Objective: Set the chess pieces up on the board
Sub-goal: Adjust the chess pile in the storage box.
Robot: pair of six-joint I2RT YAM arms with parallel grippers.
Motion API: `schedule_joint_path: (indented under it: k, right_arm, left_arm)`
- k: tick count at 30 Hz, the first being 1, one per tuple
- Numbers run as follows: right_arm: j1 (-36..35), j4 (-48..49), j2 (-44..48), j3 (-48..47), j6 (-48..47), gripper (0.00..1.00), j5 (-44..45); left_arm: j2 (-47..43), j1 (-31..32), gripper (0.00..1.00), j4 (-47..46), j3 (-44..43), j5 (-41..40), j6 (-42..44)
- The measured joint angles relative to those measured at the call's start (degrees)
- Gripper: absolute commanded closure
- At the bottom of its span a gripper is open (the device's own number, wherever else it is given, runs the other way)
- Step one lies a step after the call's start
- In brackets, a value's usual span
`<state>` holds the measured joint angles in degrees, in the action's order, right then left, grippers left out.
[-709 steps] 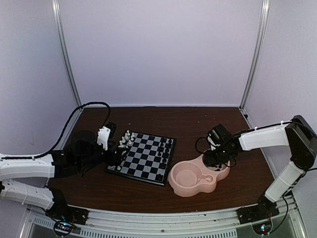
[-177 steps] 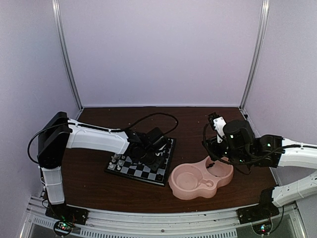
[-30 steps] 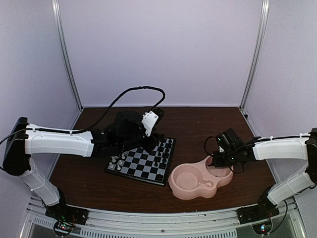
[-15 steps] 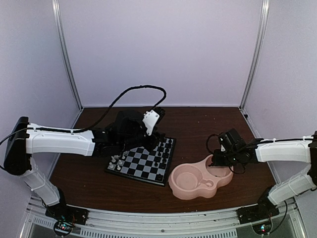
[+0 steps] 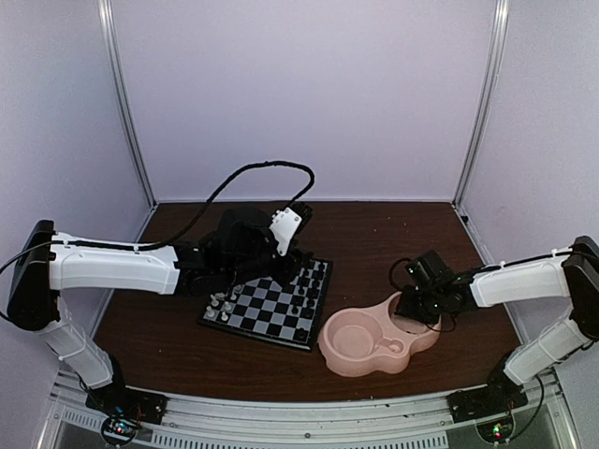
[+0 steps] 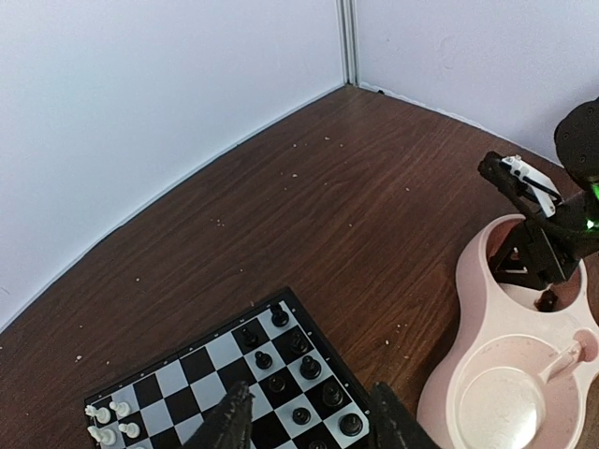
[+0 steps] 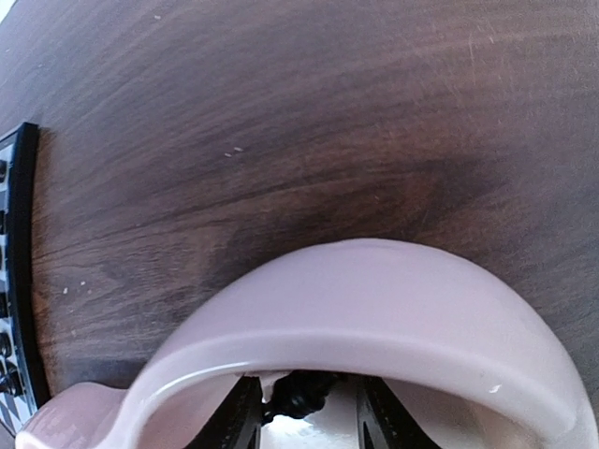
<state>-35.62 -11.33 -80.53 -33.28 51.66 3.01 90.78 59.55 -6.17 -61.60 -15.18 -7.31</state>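
Chess pieces: black men stand close together in two ranks along the board edge nearest the pink dish. A few white men stand along the opposite edge. The board lies left of the centre of the tabletop, and the dish sits just beside the board's right corner, toward the near edge. At least one black piece lies in the dish's far bowl.

Right gripper: down inside that bowl, fingers moderately apart, one on either side of the black piece. Pad contact cannot be confirmed.

Left gripper: above the board's far edge, fingers parted, nothing between them.

Hazards, as judged:
1. The piece is small, smooth, rounded plastic. Pads closing off-centre could squirt it across the curved bowl floor.
2. The bowl's raised rim stands close over the fingers. A lift that is not straight up could catch the rim and drag or tip the dish, which looks light.
3. The black ranks are tightly spaced. A descent among them could topple neighbouring men.

Materials: the board is flat, with black and pale checks and a thin dark border. The dish is glossy moulded pink, two round bowls joined, with a thick rolled rim. The tabletop is dark wood-grain with light specks.
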Motion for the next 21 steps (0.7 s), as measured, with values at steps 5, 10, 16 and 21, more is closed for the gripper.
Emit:
schedule_joint_path:
  k: [5,10,16,21]
  right_arm:
    - [0.00,-0.70,-2.14,-1.70,2.91,0.66,0.94]
    - [0.00,-1.25,-3.17,-2.69,4.11,0.73,1.84]
    - [0.00,-2.62,-2.89,-2.75,4.26,0.76,2.56]
    - [0.00,-5.88,-0.55,-2.75,4.22,0.78,4.20]
  left_arm:
    - [0.00,0.00,0.57,0.00,0.00,-0.02,0.02]
    - [0.00,0.00,0.57,-0.02,0.00,-0.02,0.20]
    - [0.00,0.00,0.57,-0.07,0.00,-0.04,0.31]
    - [0.00,0.00,0.56,-0.09,0.00,-0.04,0.37]
